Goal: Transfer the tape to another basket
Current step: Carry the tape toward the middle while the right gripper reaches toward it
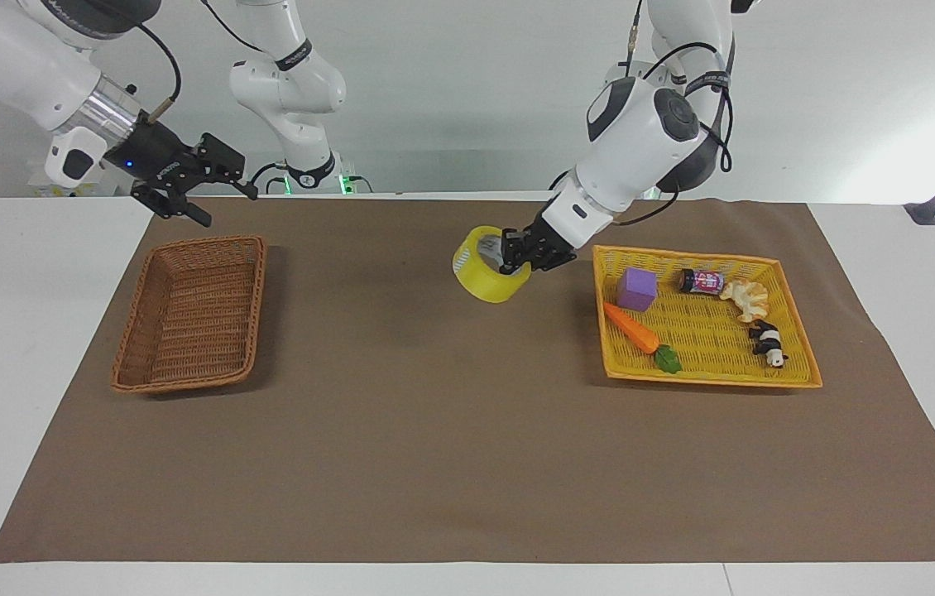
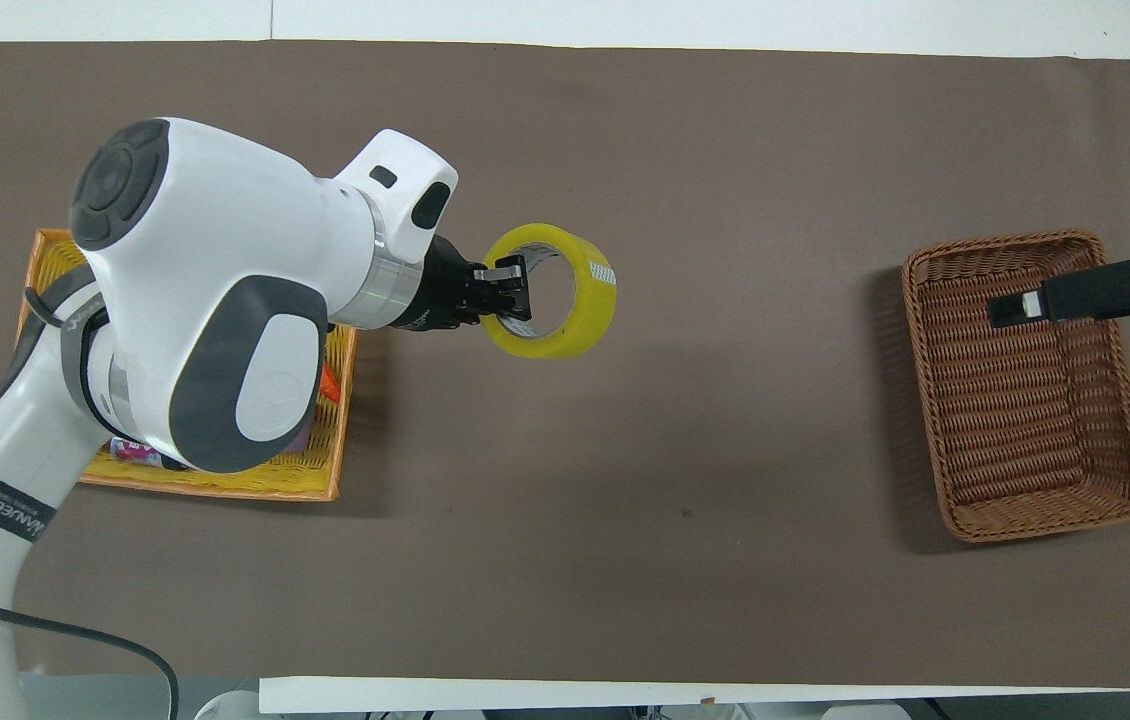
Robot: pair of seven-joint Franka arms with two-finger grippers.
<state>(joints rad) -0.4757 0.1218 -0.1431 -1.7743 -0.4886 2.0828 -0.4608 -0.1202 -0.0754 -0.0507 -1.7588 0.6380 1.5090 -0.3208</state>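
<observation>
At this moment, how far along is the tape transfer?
Done: the tape is out of the yellow basket, where the toys remain. In hand: the left gripper holds it by its rim, in the air over the brown mat mid-table. Left: carry it to the wicker basket and release. The right gripper hangs over that basket's half away from the robots.
</observation>
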